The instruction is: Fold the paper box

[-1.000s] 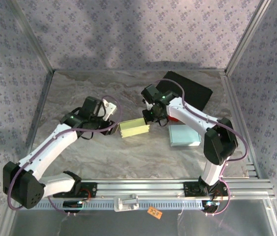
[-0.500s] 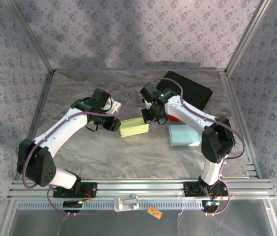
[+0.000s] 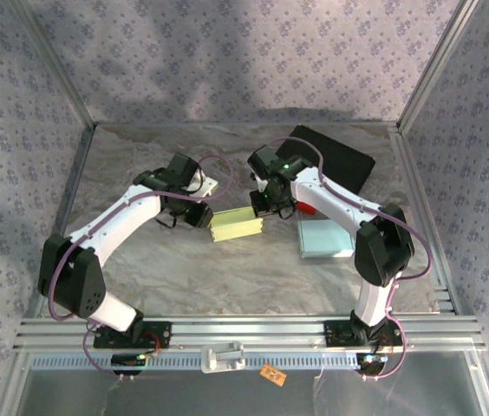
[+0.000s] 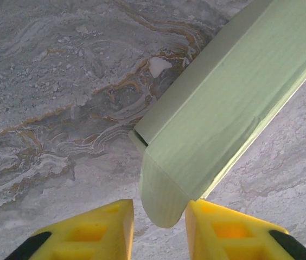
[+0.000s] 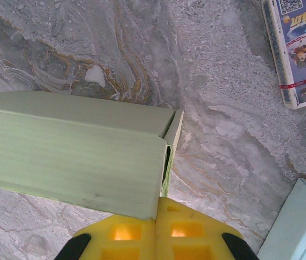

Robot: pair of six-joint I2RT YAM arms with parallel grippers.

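The green paper box [image 3: 237, 224] is held mid-frame above the marble table [image 3: 227, 277]. The left gripper [image 4: 159, 210] is spread around its rounded end flap. The right gripper [image 5: 157, 210] is pressed together at the opposite end. A pale blue box [image 3: 324, 238] sits just right of it, and a black pad [image 3: 335, 159] lies at upper right.

White arms [image 3: 114, 224], black joints [image 3: 383, 247], purple cables [image 3: 212, 163], yellow fingers [image 4: 88, 233], perhaps green lights [image 3: 284, 160].

Green box [image 3: 237, 225], blue box [image 3: 324, 239], black pad [image 3: 344, 160], card pack [image 5: 299, 51] — one each
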